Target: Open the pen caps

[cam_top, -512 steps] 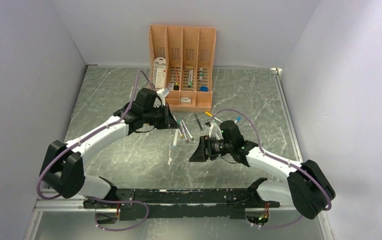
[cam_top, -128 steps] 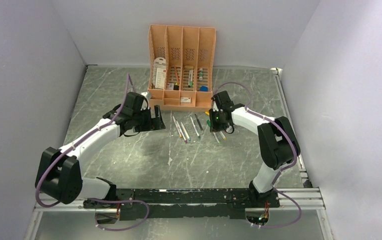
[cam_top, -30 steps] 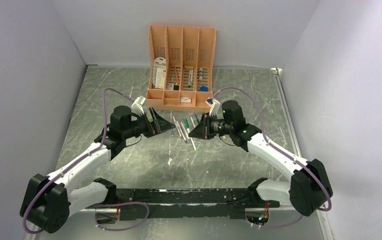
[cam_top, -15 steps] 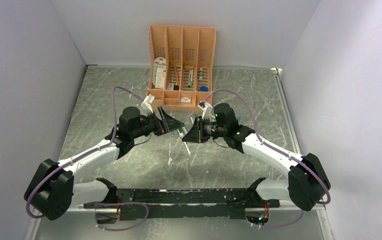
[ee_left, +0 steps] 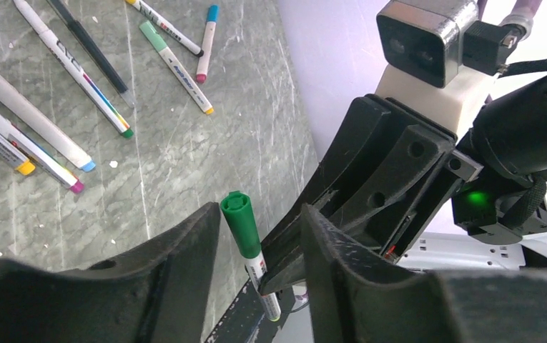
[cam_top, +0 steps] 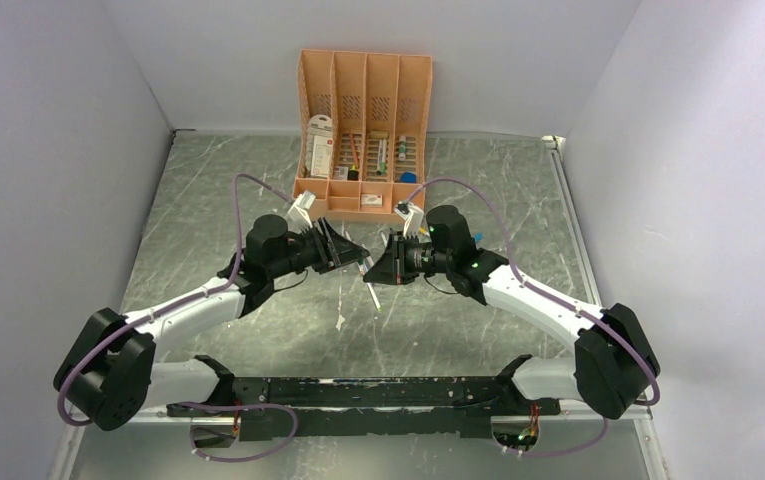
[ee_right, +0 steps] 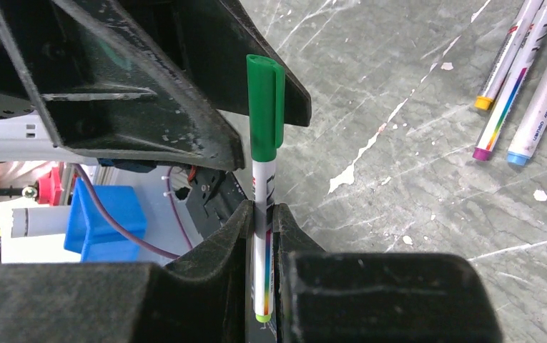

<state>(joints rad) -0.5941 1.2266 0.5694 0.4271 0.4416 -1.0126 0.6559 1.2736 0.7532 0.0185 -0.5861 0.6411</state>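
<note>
Grey marbled table. At the middle of its far edge stands the peach organiser, with a white packet bearing a red label in the leftmost slot; the print is too small to read.

Both arms reach in low over the table's middle, wrists level, tips almost meeting. The left arm comes from the near left corner, the right arm from the near right.

The right gripper is pinched tight on a pen, held clear of the table. The left gripper has its fingers parted, straddling that pen's far end.

There's dark lettering and a rainbow stripe on the pale barrel, but it's not legible.

Loose pens lie scattered on the table near the grippers, with ends in yellow, magenta, blue and green. Their printed names are blurred too.

The green cap sits on the held pen, close to one left finger with a clear gap to the other. A green light glows on the right wrist.
</note>
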